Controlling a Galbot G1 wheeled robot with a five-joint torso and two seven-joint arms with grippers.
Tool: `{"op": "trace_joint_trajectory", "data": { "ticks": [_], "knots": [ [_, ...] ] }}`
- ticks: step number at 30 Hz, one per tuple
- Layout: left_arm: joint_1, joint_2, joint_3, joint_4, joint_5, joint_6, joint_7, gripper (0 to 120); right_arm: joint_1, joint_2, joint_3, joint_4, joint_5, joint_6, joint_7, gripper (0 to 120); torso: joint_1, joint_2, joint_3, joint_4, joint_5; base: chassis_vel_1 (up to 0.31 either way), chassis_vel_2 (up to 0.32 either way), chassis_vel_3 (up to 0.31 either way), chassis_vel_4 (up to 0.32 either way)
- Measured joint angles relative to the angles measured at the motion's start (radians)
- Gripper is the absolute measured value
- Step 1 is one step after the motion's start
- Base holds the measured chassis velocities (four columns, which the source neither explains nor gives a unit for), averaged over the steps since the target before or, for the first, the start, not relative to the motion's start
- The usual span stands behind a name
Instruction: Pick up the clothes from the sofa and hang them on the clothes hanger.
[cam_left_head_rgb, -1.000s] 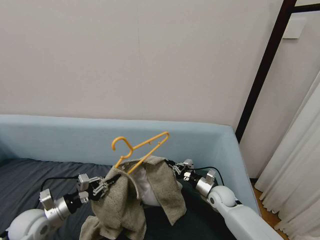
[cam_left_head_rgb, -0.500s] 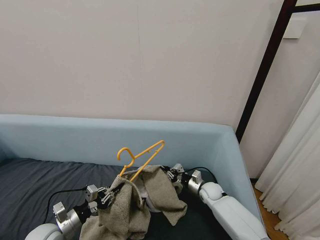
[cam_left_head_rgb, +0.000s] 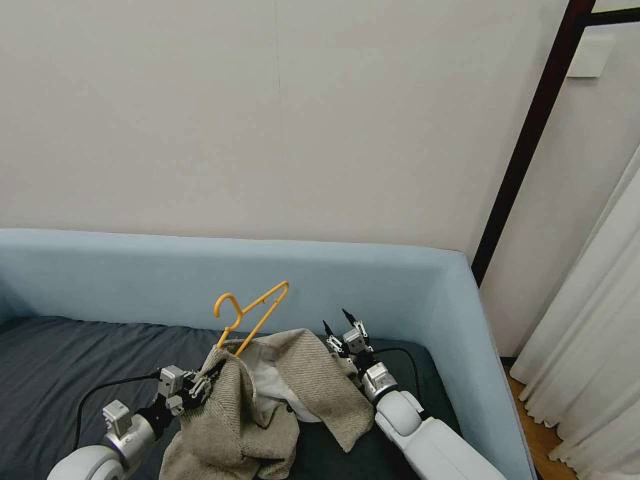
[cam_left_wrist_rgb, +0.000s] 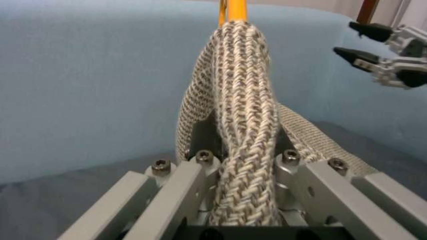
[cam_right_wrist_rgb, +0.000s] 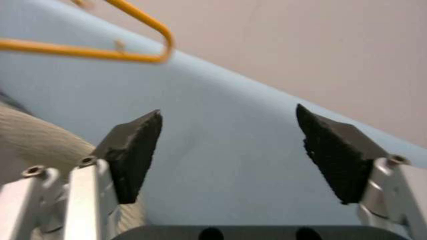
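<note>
The left gripper (cam_left_head_rgb: 203, 381) is clamping a fold of the beige knit garment (cam_left_head_rgb: 305, 380), low on the near left, over the dark seat cushion (cam_left_head_rgb: 60, 360) of the pale blue sofa (cam_left_head_rgb: 120, 275). The orange hanger (cam_left_head_rgb: 248, 312) is poking up out of the bunched knit, tilted, one end uppermost against the sofa back. The garment is draping down from it onto the cushion, a white layer showing in the middle.

From the head view the left fingers are getting lost in cloth, but the left wrist view is settling it. There the metal fingers (cam_left_wrist_rgb: 193, 170) are pressing in from both sides on a thick rope of knit (cam_left_wrist_rgb: 243, 100), with the hanger (cam_left_wrist_rgb: 233, 10) rising just behind.

Over on the right, the right gripper (cam_left_head_rgb: 345, 333) is hovering just beside the garment's far right edge. Its wrist view is showing the black pads (cam_right_wrist_rgb: 137, 150) spread wide with only sofa back (cam_right_wrist_rgb: 227, 125) between them. The hanger wire (cam_right_wrist_rgb: 100, 50) and a patch of knit (cam_right_wrist_rgb: 33, 135) are sitting outside the fingers.
</note>
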Motion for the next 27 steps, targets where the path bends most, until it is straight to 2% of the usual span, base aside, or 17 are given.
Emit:
{"op": "trace_joint_trajectory", "data": {
  "ticks": [2, 5, 8, 10, 11, 12, 16, 22, 25, 26, 27],
  "knots": [
    [-0.003, -0.001, 0.0, 0.002, -0.002, 0.0, 0.0, 8, -0.01, -0.009, -0.003, 0.021, 0.021, 0.022, -0.047, 84, 0.0, 0.0, 0.0, 0.0001, 0.0, 0.0, 0.0, 0.0, 0.0],
    [-0.011, -0.001, 0.002, 0.003, -0.007, 0.002, 0.0, 8, -0.036, -0.038, -0.042, 0.07, 0.065, 0.056, -0.221, 97, 0.0, 0.0, 0.0, 0.0005, 0.0, 0.0, 0.0, 0.0, 0.0],
    [-0.013, 0.002, 0.002, -0.001, -0.013, 0.005, 0.0, 8, -0.043, -0.049, -0.093, 0.073, 0.032, 0.045, -0.259, 100, 0.0, 0.0, 0.0, 0.0004, 0.0, 0.0, 0.0, 0.0, 0.0],
    [-0.014, 0.006, 0.001, -0.013, -0.021, 0.01, 0.0, 8, -0.041, -0.051, -0.158, 0.061, -0.037, 0.006, -0.201, 100, 0.0, 0.0, 0.0, 0.0004, 0.0003, 0.0, 0.0, 0.0, 0.0],
    [-0.013, 0.007, -0.002, -0.022, -0.024, 0.014, 0.0, 8, -0.036, -0.049, -0.208, 0.049, -0.102, -0.052, -0.128, 100, 0.0, 0.0, 0.0, 0.0004, 0.0002, 0.0, 0.0, 0.0, 0.0],
    [-0.013, 0.007, -0.002, -0.022, -0.024, 0.014, 0.0, 8, -0.036, -0.049, -0.208, 0.049, -0.102, -0.052, -0.128, 100, 0.0, 0.0, 0.0, 0.0004, 0.0002, 0.0, 0.0, 0.0, 0.0],
    [-0.003, 0.006, -0.007, -0.039, -0.027, 0.018, -0.006, 8, -0.003, -0.031, -0.333, 0.037, -0.165, -0.22, 0.029, 100, 0.0, 0.0, 0.0, 0.0006, 0.0002, 0.0, 0.0, 0.0, 0.0],
    [0.0, 0.001, -0.01, -0.041, -0.028, 0.018, -0.007, 8, 0.025, 0.002, -0.395, 0.005, -0.218, -0.319, 0.112, 100, 0.0, 0.0, 0.0, 0.0005, -0.0001, 0.0, 0.0, 0.0, 0.0],
    [-0.001, 0.0, -0.01, -0.041, -0.032, 0.018, -0.007, 8, 0.026, 0.035, -0.417, -0.024, -0.279, -0.433, 0.256, 100, 0.0, 0.0, 0.0, 0.0004, 0.0, 0.0, 0.0, 0.0, 0.0],
    [-0.001, 0.0, -0.01, -0.041, -0.032, 0.018, -0.007, 8, 0.026, 0.035, -0.417, -0.024, -0.279, -0.433, 0.256, 100, 0.0, 0.0, 0.0, 0.0004, 0.0, 0.0, 0.0, 0.0, 0.0],
    [-0.002, 0.0, -0.009, -0.041, -0.033, 0.018, -0.007, 8, 0.024, 0.045, -0.419, -0.03, -0.296, -0.474, 0.297, 100, 0.0, 0.0, 0.0, 0.0004, 0.0, 0.0, 0.0, 0.0, 0.0]
  ]
}}
